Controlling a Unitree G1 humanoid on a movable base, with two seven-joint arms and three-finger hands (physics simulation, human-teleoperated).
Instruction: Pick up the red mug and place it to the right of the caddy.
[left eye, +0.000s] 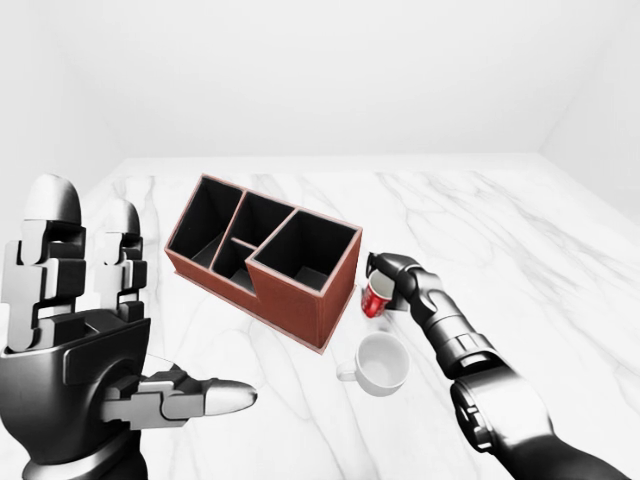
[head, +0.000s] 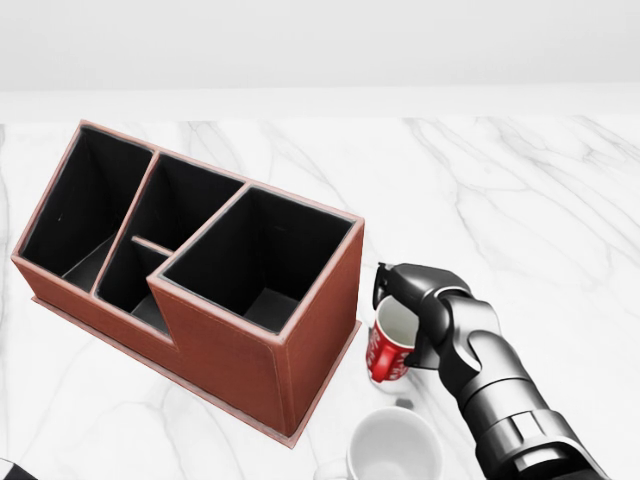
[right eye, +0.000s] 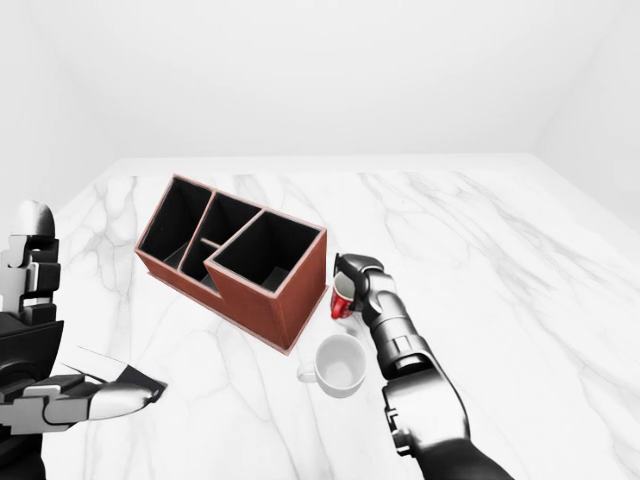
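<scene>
Gripping red mug (head: 390, 347) w/ right hand (head: 432, 310)

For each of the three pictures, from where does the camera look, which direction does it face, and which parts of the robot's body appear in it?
Head view: on the head, looking steeply down at the caddy; only the right hand on the red mug shows.
Left-eye view: on the head, looking outward across the marble table; raised open left hand fills the left.
Right-eye view: nearly the same, shifted; left hand partly cut off.
All share caddy, red mug and white mug.
</scene>
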